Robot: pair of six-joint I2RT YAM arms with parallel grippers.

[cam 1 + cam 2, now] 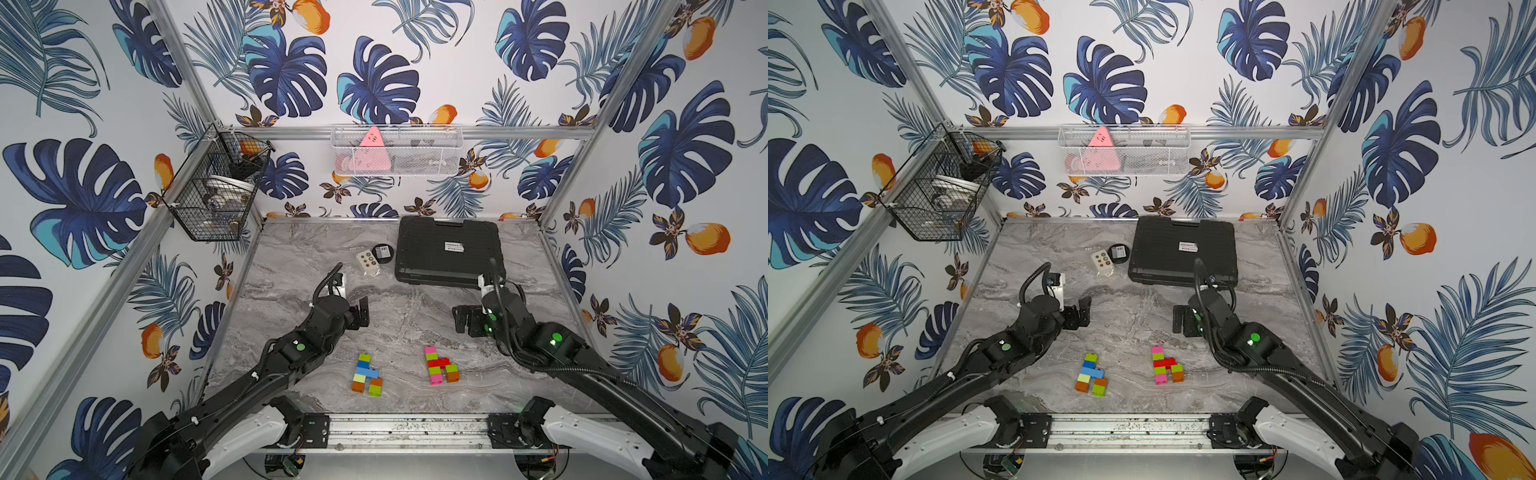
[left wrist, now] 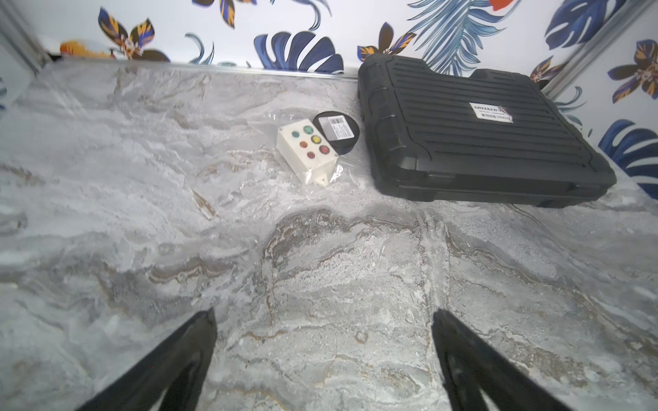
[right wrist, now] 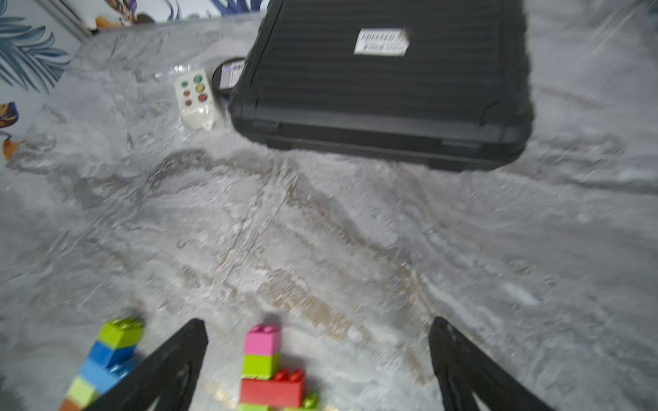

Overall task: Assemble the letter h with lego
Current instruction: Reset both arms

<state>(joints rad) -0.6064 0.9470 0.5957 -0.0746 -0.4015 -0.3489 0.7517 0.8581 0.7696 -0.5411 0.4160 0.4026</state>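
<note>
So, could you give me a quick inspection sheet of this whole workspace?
Surface: grey marbled tabletop, no spills seen.
Job's things: blue and green lego h and pink and red lego h, both lying flat.
Clutter: black case, white button box in clear wrap, black round disc, all at the back.
Jaws: left jaws open, empty; right jaws open, empty.
Cables: black corrugated hose on each arm; no snag seen.
Surroundings: leaf-print walls, black wire basket, white mesh basket.
</note>
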